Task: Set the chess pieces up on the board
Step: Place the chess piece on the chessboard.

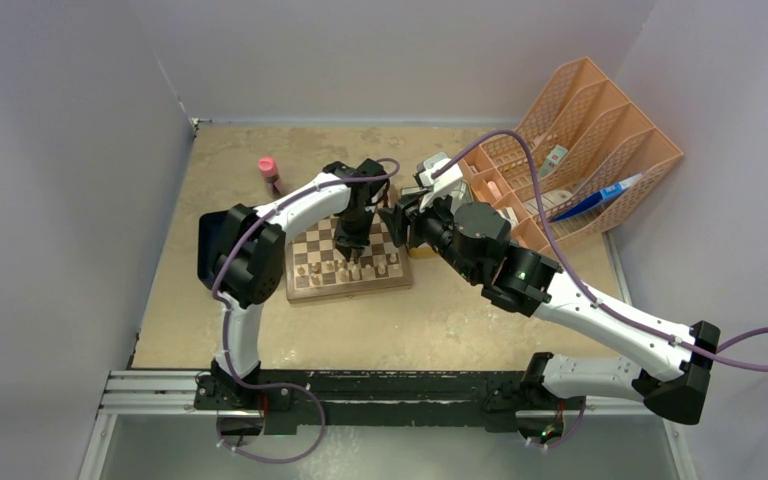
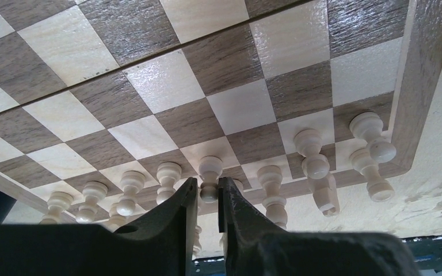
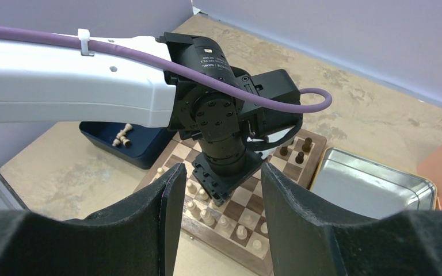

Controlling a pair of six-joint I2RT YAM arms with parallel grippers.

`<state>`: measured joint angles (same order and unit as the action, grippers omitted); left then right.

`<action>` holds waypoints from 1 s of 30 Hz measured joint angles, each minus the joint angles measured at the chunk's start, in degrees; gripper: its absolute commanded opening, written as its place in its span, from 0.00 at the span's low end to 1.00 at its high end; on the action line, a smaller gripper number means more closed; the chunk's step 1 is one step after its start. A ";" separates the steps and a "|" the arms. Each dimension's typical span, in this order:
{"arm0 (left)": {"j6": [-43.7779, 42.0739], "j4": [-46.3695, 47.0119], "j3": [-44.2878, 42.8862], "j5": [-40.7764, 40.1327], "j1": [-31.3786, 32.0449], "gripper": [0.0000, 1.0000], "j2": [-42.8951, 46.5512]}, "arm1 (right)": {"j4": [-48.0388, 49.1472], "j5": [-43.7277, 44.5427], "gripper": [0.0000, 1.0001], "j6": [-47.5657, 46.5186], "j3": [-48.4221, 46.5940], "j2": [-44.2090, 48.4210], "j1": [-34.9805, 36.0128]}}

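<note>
The board (image 1: 350,293) lies mid-table, its checks filling the left wrist view (image 2: 167,86). Several pale chess pieces (image 1: 345,272) stand in rows along its near edge. My left gripper (image 1: 352,266) points straight down over these rows. Its fingers stand a narrow way apart on either side of a pale pawn (image 2: 210,167) that rests on its square, the gripper (image 2: 208,181) showing a thin gap beside the pawn. My right gripper (image 1: 400,215) hovers at the board's right side, open (image 3: 223,172) and empty. A few dark pieces (image 3: 284,151) stand at the far side of the board (image 3: 247,195).
A dark blue tray (image 3: 115,146) holding loose pieces sits left of the board. A metal tin (image 3: 374,187) lies to the board's right, under my right arm. An orange file rack (image 1: 580,140) stands at the back right, and a pink-capped bottle (image 1: 269,172) at the back left.
</note>
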<state>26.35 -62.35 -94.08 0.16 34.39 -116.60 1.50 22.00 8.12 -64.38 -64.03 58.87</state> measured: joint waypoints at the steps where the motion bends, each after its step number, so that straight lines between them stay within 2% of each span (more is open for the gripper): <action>1: 0.00 0.00 0.00 -0.31 0.04 0.20 0.00 | -0.02 0.00 0.54 0.00 0.00 0.00 0.00; 7: 0.02 0.00 0.00 -1.14 0.39 0.22 0.00 | -0.02 0.00 0.54 0.00 0.00 0.00 0.00; 17: 0.02 0.04 -0.02 -1.97 0.63 0.13 0.00 | 0.00 0.00 0.54 0.00 0.00 0.00 0.00; 30: 0.02 0.26 -0.04 -2.23 1.01 0.12 0.00 | -0.02 0.00 0.54 0.00 0.00 0.00 0.00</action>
<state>26.37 -62.08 -94.13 -2.07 35.40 -116.60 1.48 22.00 8.12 -64.38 -64.03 58.87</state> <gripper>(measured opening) 0.131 0.539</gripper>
